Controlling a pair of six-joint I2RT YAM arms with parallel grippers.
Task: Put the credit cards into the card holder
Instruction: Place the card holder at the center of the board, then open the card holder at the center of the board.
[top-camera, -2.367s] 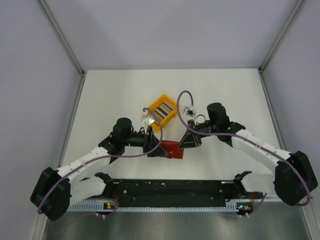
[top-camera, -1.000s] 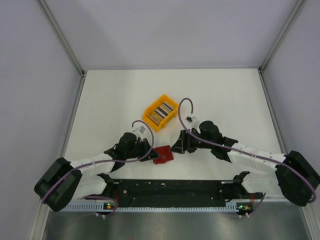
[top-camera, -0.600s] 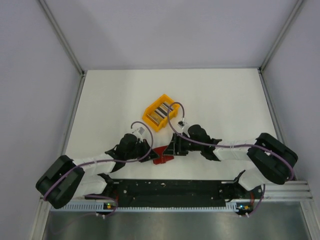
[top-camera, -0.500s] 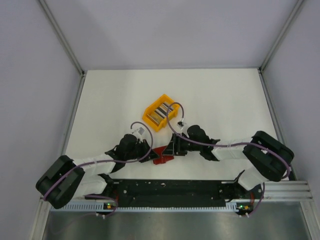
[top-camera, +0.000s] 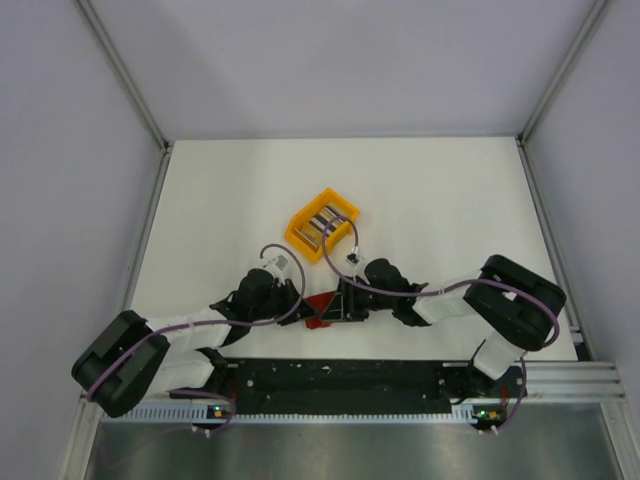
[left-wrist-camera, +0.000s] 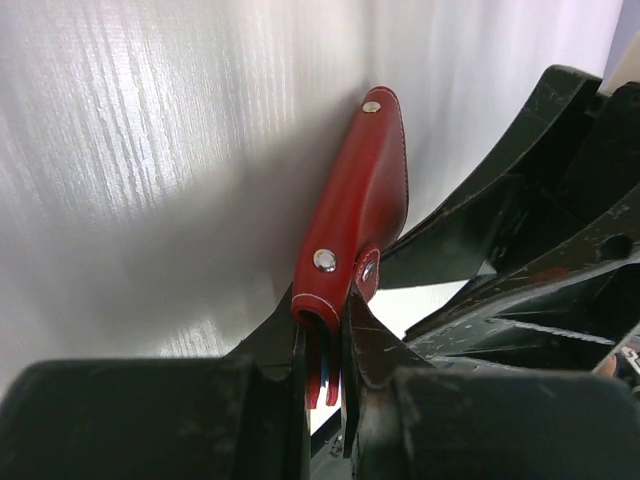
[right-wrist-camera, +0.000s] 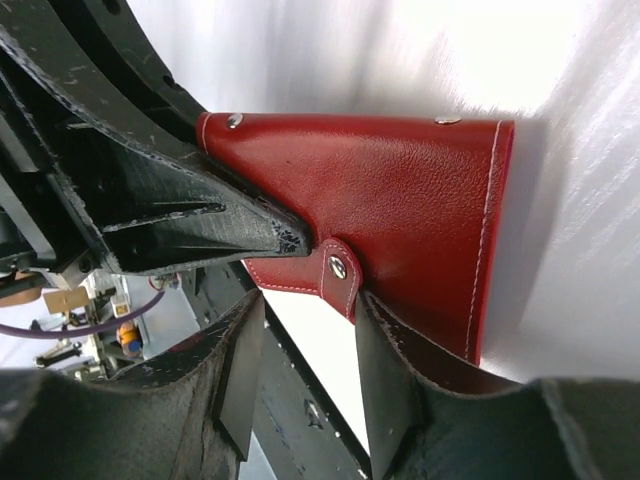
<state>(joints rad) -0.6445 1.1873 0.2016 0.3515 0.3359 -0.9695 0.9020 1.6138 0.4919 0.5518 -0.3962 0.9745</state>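
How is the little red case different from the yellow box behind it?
Colour: the card holder is dark red, stitched and leathery. The bin is yellow plastic.
Handling: the left gripper pinches the card holder, and the right gripper straddles its snap tab. The bin stands apart, untouched.
Contents: the open-topped bin shows cards on edge, while little shows of the card holder's inside.
Both are small containers.
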